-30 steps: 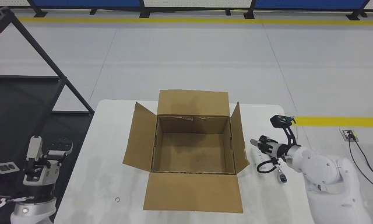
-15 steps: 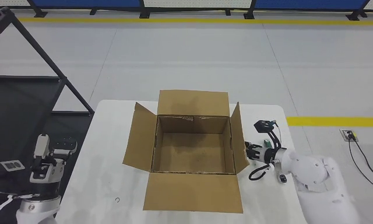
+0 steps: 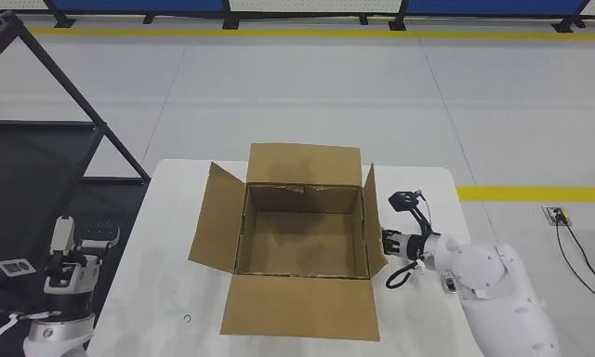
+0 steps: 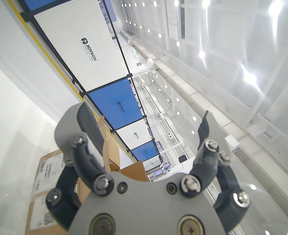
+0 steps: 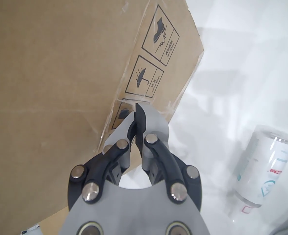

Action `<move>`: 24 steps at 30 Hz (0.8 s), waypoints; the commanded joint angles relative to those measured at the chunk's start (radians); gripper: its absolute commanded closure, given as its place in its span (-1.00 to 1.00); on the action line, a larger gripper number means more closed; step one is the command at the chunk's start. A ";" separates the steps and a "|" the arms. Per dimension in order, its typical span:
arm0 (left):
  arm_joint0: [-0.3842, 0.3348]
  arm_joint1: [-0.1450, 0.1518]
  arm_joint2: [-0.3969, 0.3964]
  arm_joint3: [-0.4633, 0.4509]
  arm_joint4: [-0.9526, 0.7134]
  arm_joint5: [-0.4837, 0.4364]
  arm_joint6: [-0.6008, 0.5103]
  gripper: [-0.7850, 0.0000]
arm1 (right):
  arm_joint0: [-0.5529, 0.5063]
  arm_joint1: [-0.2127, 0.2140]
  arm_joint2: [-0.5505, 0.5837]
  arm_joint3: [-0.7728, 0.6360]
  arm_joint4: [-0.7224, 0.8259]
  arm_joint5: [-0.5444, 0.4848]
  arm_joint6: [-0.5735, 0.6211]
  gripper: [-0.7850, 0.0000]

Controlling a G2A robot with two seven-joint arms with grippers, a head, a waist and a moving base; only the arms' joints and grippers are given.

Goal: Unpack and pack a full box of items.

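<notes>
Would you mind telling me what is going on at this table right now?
The right gripper, shut, rests its tips against the outside of the right flap of the open cardboard box. The box stands on the table and looks empty. A white canister lies beside that arm. The left gripper hangs open past the table's left edge.

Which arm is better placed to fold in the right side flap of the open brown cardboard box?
Probably right. The right gripper is shut with its tips at that flap of the brown cardboard box. The left gripper is open, pointing up at the ceiling, beyond the white table's opposite edge.
</notes>
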 commanded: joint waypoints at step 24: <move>-0.005 -0.002 0.001 0.011 -0.003 0.003 -0.013 -1.00 | -0.078 0.076 0.221 -0.174 -0.093 -0.013 0.081 -0.44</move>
